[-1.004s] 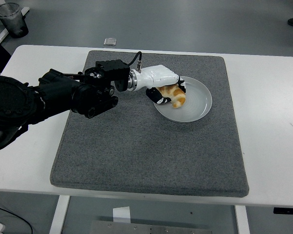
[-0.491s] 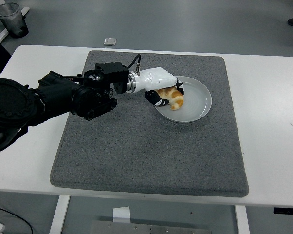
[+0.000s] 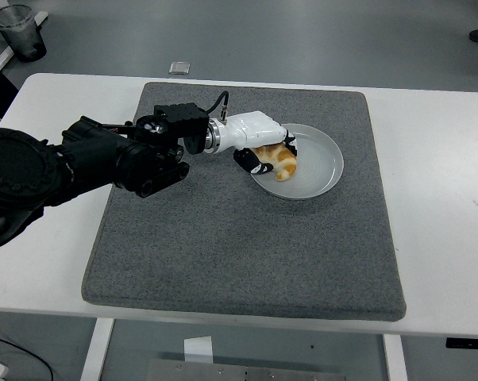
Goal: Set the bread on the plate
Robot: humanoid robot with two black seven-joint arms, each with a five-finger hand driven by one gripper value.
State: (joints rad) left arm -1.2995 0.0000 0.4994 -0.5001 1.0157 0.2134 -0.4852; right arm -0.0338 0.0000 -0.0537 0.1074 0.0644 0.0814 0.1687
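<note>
White left hand [image 3: 263, 143] pulled back slightly toward rim of round grey plate [image 3: 322, 171]; fingers still curled on golden-brown bread [image 3: 282, 159], apparently resting on plate. Release pending.

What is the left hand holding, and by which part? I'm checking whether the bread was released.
The left hand grips the bread over the plate, fingers curled round its left end.

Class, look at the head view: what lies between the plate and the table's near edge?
Only bare grey mat, then a strip of white table. Nothing stands between the plate and the near edge in the head view.
</note>
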